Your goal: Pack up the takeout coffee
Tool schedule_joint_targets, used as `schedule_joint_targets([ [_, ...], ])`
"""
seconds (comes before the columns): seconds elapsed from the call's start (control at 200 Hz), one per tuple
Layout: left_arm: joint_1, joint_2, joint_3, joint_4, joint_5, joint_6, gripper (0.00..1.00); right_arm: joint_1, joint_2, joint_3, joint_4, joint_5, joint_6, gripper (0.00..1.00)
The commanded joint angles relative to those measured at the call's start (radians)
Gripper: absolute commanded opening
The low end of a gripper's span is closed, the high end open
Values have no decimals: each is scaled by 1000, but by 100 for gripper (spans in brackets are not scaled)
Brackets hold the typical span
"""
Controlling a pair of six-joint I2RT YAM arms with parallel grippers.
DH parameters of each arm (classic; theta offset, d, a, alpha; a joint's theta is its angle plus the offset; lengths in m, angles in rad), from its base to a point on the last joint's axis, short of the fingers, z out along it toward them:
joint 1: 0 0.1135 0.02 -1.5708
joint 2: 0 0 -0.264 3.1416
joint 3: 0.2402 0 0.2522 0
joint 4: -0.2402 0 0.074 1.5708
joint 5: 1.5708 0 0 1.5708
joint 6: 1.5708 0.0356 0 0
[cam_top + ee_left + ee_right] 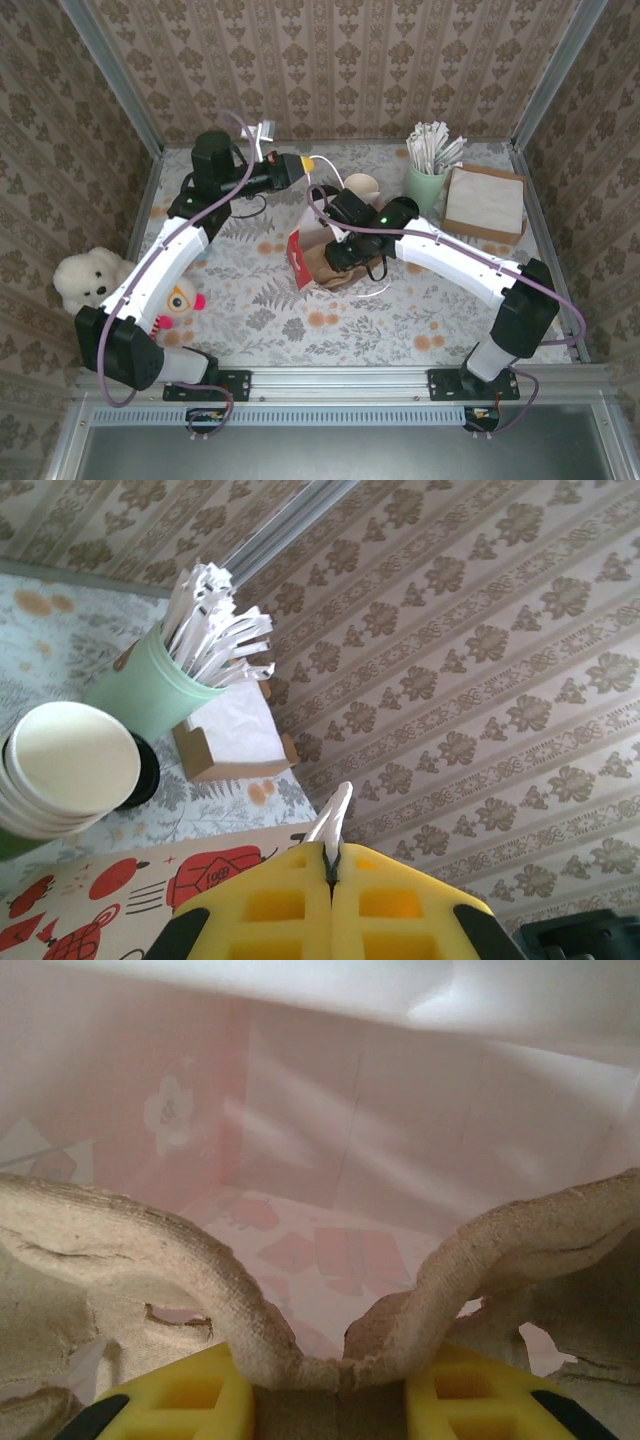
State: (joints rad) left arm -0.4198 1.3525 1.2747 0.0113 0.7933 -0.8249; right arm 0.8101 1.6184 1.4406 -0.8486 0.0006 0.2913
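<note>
pulp carrier: rough, fibrous, matt moulded paper. paper bag inside: smooth, slight sheen. jaws: matt yellow plastic. bear, 9 o'clock: fluffy plush.

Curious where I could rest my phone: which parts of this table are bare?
The near strip of table, between the plush bear and the right arm's base, is bare. Crowded: the bag mid-table, and the far right with stacked cups, mint cup of sticks, napkin holder.

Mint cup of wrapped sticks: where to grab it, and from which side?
Grip the mint cup across its bare wall below the rim, probably coming from the near side. It stands upright, the sticks fill its mouth, and the napkin holder crowds its right.
</note>
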Motion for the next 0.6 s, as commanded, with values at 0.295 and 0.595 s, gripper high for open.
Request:
schedule_joint_targets([
  [0.295,-5,-49,-21,117,122,139,0,11,65,2,-119,7,56,24],
  [0.595,1,-145,1,-136,111,382,44,11,68,17,-212,-73,111,24],
])
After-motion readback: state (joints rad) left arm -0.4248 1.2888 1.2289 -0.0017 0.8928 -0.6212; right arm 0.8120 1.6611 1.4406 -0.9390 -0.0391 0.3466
